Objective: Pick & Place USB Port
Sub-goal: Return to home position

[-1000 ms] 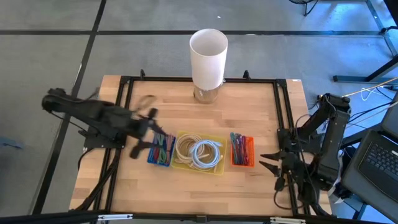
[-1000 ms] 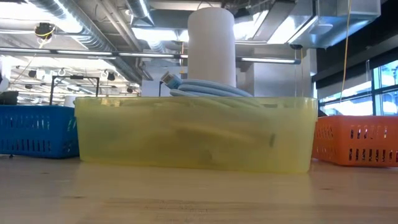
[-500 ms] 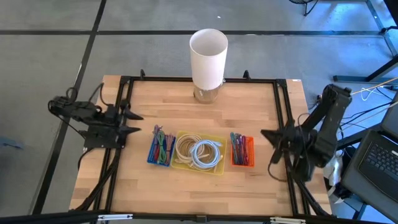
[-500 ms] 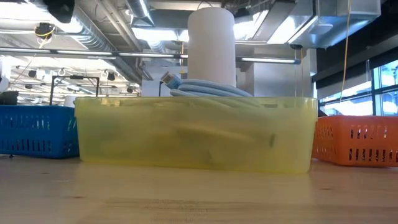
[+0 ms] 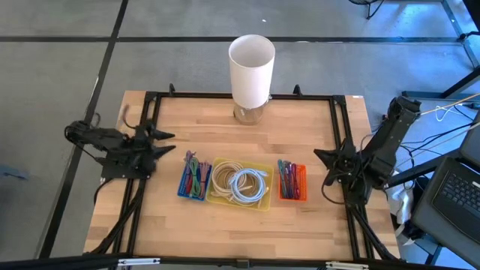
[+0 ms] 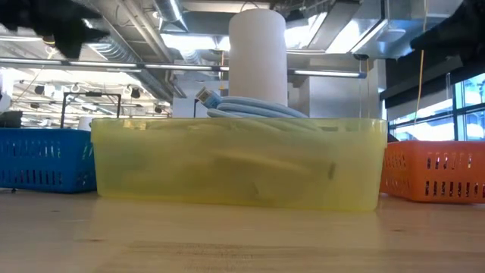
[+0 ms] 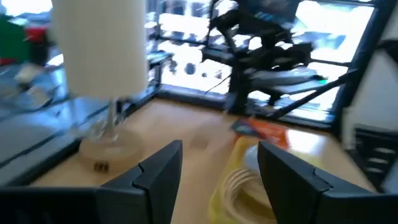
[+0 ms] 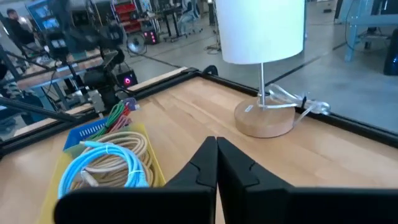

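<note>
No USB port can be told apart in any view. Three bins of cables sit in a row mid-table: a blue bin, a yellow bin with coiled cables, and an orange bin. My left gripper stands open at the table's left edge, pointing level across the table, nothing between its fingers. My right gripper is shut and empty at the right edge, just beyond the orange bin.
A tall white lamp on a round wooden base stands at the middle of the far edge. A black frame runs around the tabletop. Bare wood lies between the bins and the lamp.
My left gripper has drawn back from over the blue bin toward the table's left edge and has sunk, staying open. My right gripper has moved along the right edge toward the far side. The bins and cables have kept still.
</note>
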